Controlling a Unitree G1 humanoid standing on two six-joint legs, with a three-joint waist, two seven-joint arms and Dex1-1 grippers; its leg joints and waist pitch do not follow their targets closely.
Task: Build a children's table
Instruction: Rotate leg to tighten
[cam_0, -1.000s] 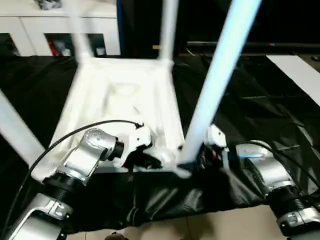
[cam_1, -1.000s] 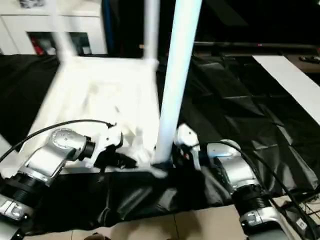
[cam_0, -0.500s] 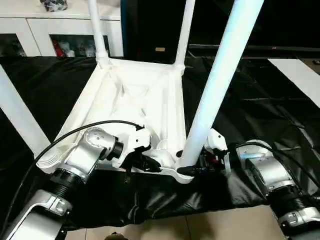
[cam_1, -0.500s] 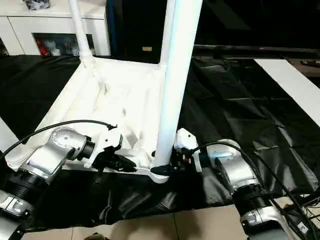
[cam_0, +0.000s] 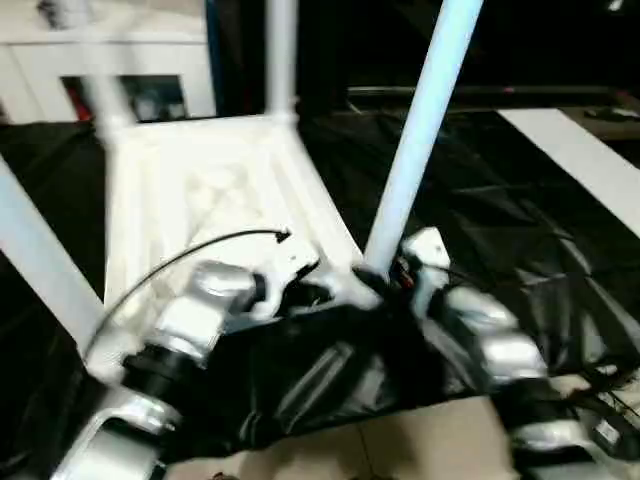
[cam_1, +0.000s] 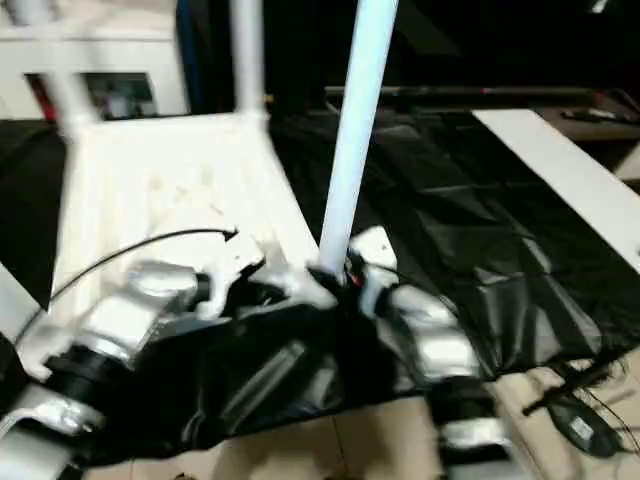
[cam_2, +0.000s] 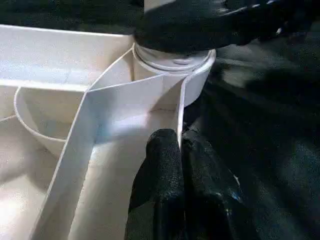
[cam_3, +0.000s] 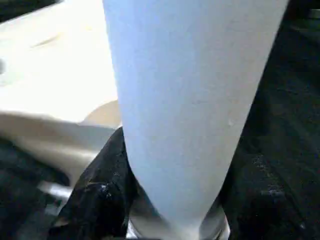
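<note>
The all-white children's table (cam_0: 200, 190) lies upside down on a black sheet (cam_0: 520, 220), ribbed underside up, tube legs rising from its corner sockets. The left gripper (cam_2: 180, 150) is pinched tight on a thin rib by the near corner. The right gripper (cam_3: 165, 175) clasps the near leg (cam_0: 415, 150) at its base. No writing is legible.

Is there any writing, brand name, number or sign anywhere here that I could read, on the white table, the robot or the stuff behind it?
None can be read.
Table top and legs: plain white, no marks.
Cabinet: coloured things behind the glass, too blurred to tell any label.
Small dark thing with a cable on the floor: a pale patch, too small to read.
</note>
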